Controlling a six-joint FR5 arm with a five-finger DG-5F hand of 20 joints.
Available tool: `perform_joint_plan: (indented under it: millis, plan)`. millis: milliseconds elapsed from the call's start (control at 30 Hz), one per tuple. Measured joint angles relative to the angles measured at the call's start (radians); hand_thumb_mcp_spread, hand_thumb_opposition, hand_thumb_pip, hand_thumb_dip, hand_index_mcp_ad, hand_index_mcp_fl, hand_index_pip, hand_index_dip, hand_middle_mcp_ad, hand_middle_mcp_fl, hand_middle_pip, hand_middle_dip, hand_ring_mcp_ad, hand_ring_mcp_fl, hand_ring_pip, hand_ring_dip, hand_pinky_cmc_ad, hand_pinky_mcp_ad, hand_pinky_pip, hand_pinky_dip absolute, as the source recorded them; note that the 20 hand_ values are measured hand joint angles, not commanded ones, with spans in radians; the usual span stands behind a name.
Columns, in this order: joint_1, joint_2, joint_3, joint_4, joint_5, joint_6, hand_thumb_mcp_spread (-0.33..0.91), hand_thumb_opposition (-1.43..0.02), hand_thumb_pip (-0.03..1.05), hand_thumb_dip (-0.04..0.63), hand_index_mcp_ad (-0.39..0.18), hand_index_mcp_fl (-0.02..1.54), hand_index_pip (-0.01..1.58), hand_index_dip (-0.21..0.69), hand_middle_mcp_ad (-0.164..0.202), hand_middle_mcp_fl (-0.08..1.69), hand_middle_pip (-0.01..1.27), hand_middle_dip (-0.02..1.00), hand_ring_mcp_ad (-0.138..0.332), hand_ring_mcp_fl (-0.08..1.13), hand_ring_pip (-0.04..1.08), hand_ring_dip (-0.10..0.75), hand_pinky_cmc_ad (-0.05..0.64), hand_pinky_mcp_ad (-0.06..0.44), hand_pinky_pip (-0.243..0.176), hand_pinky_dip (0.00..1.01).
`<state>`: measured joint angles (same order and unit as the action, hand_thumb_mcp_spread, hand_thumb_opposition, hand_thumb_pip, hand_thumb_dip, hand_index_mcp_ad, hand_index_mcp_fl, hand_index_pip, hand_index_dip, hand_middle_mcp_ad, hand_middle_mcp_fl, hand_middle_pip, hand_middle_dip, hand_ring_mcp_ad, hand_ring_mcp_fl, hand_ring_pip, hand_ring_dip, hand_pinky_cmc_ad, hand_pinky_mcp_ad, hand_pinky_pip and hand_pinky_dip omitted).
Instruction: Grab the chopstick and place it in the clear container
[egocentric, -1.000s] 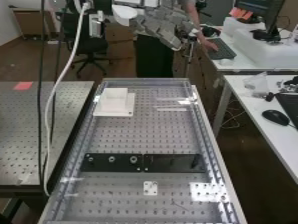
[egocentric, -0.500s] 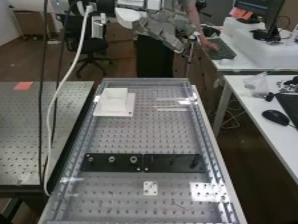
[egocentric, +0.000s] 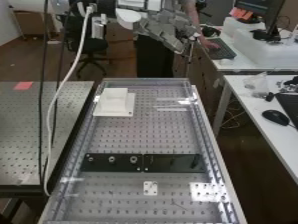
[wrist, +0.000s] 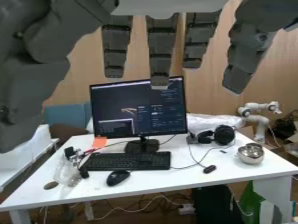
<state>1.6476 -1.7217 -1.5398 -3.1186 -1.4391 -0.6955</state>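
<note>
Beyond the far end of the bench, the hand (egocentric: 166, 29) stands raised at the top of the high view, its fingers spread and fairly straight with nothing between them. Seen from the wrist, the fingers of the hand (wrist: 161, 47) hang relaxed and apart, the thumb at one side. Thin pale strips (egocentric: 171, 108) lie near the bench's far right corner; whether one is the chopstick or a glint on clear plastic, I cannot tell. A clear container cannot be made out for certain.
A white block on a square base (egocentric: 114, 103) stands at the bench's far left. A black bar (egocentric: 143, 163) crosses the perforated bench. Side tables flank it; a desk (wrist: 166, 172) with monitor, keyboard and metal bowl shows in the wrist view.
The hand is holding still in the high view, its fingers still open. The white cable hangs still with the arm.
</note>
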Motion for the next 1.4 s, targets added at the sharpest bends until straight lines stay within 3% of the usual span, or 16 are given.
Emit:
perform_joint_plan:
  millis: [1400]
  plan:
    - [0.001, 0.016, -0.019, 0.029, -0.013, 0.005, 0.20, -0.66, 0.43, 0.077, -0.220, 0.27, 0.04, 0.305, 0.061, 0.25, 0.10, 0.34, 0.133, 0.05, 0.10, 0.230, 0.560, 0.415, 0.003, 0.21]
